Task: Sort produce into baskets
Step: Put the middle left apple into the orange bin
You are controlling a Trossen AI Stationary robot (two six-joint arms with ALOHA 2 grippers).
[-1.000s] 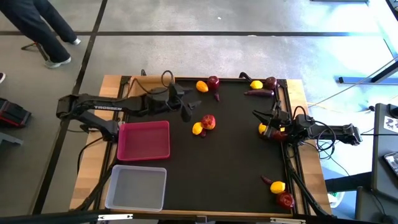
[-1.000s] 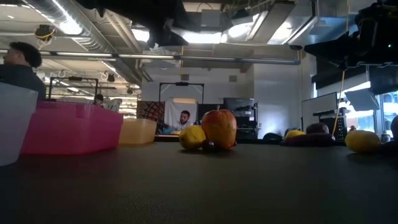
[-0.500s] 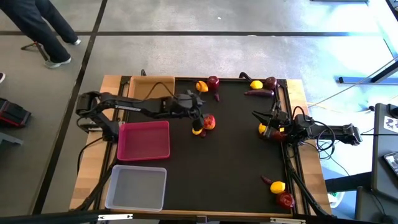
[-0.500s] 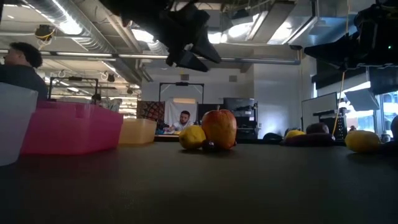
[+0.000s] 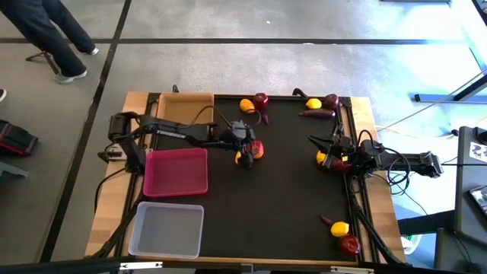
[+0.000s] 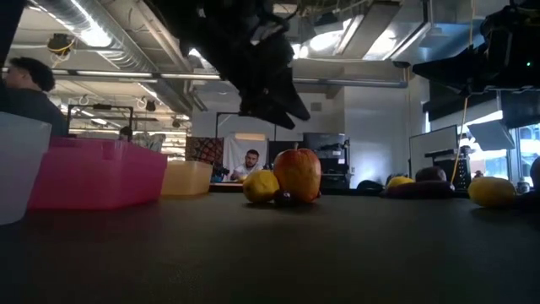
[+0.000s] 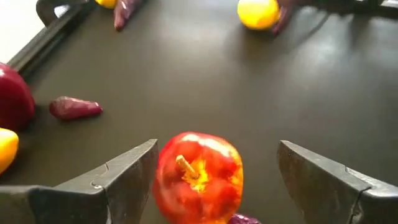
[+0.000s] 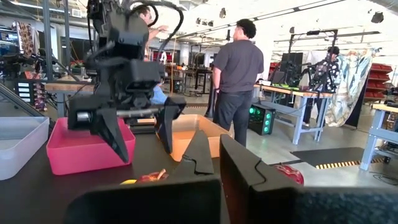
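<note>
A red apple (image 5: 256, 149) sits mid-table with a yellow lemon (image 5: 242, 158) against it and a purple root (image 7: 242, 219) beside it. My left gripper (image 5: 245, 141) is open and hangs just above the apple. In the left wrist view its fingers (image 7: 118, 174) stand on either side of the apple (image 7: 198, 177) without touching it. The low view shows the gripper (image 6: 270, 105) clear above the apple (image 6: 297, 173). My right gripper (image 5: 329, 151) waits shut at the table's right edge, over another lemon (image 5: 321, 157). The tan tray (image 5: 185, 109), pink tray (image 5: 176, 170) and translucent tray (image 5: 167, 228) stand along the left.
A lemon (image 5: 247, 106), an apple (image 5: 261, 100) and a root (image 5: 265, 117) lie at the far edge. More produce lies at the far right corner (image 5: 319, 105) and the near right corner (image 5: 342, 234). A person (image 5: 53, 34) stands beyond the table's far left.
My left gripper has gone from beside the tan tray toward the table's right and near edges, and has come down over the apple and lemon, staying open. The produce has not moved.
</note>
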